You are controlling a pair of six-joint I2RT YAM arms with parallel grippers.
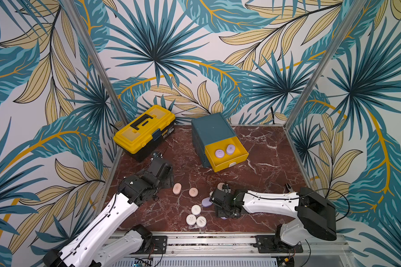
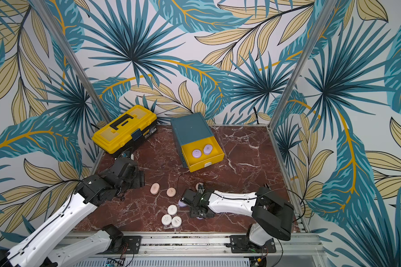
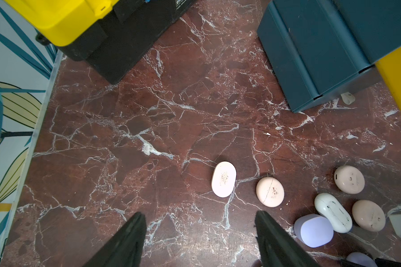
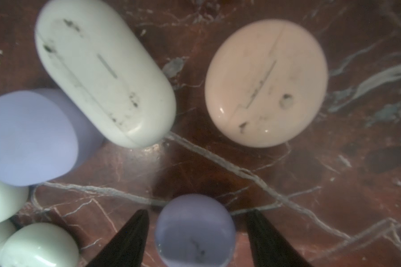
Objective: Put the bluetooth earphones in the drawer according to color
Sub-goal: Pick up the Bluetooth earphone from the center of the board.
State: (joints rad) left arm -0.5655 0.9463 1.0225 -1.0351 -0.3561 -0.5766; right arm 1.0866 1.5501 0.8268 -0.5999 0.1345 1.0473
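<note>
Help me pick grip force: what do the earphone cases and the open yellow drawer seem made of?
The lilac case and the pink case look like hard moulded plastic, smooth and semi-glossy: small highlights, a lid seam, dark scuffs. The yellow drawer seems matte plastic, possibly card: flat colour, thin walls, no glare.

1. This looks like a robot test cell in a lab.
2. Printed leaf wall panels (image 1: 195,57) close three sides, fixed between bare aluminium posts (image 1: 95,64).
3. The left arm (image 1: 102,222) and the right arm (image 1: 271,201), both white and black, are bolted through black plates (image 1: 159,242) to an aluminium rail (image 1: 208,245) at the front.
4. The desk (image 1: 264,161) has a red-brown marble-look surface.
</note>
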